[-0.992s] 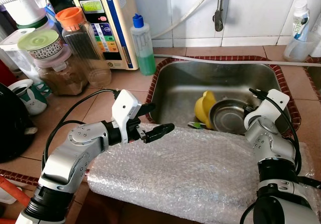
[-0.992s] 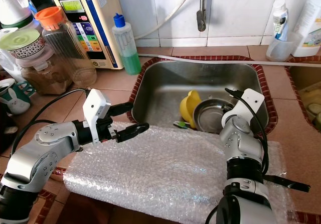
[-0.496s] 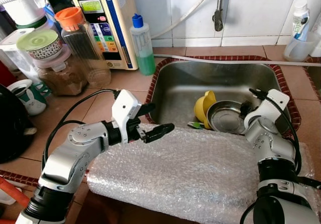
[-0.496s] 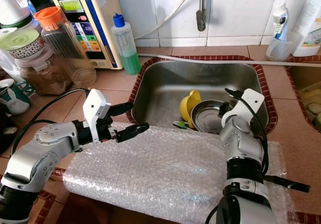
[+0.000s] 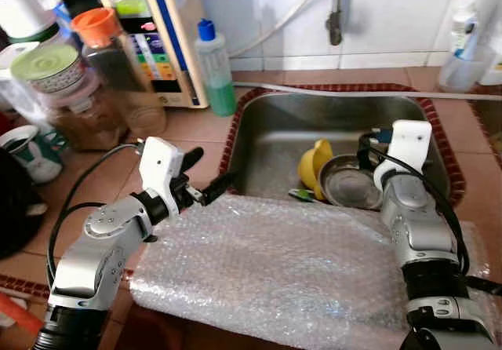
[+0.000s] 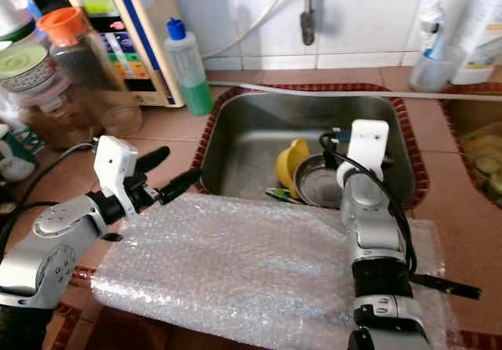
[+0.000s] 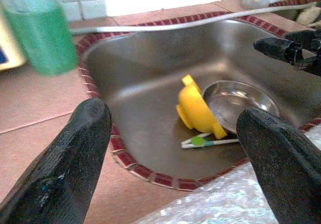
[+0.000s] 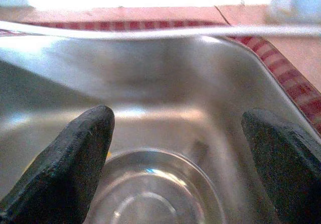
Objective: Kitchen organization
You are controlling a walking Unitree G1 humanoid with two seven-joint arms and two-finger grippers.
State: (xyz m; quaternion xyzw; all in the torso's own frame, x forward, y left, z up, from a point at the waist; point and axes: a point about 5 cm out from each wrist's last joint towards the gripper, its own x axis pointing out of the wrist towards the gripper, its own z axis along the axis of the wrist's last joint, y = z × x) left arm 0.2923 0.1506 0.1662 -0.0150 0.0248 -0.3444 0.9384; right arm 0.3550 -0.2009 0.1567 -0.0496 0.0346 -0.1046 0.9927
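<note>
Since a second ago the left gripper has drawn back from over the bubble wrap toward the sink's left rim, and the right gripper has swung to hang over the steel bowl in the sink. Both are wide open and empty. The bowl lies beside a yellow cup; the wrap in front of the sink likely serves as a landing spot.

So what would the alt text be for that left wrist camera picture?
Two black fingers spread apart frame a stainless steel sink holding a yellow plastic cup on its side, a round steel bowl and a pair of joined green-and-white sticks; a bottle of green liquid stands on the terracotta counter.
</note>
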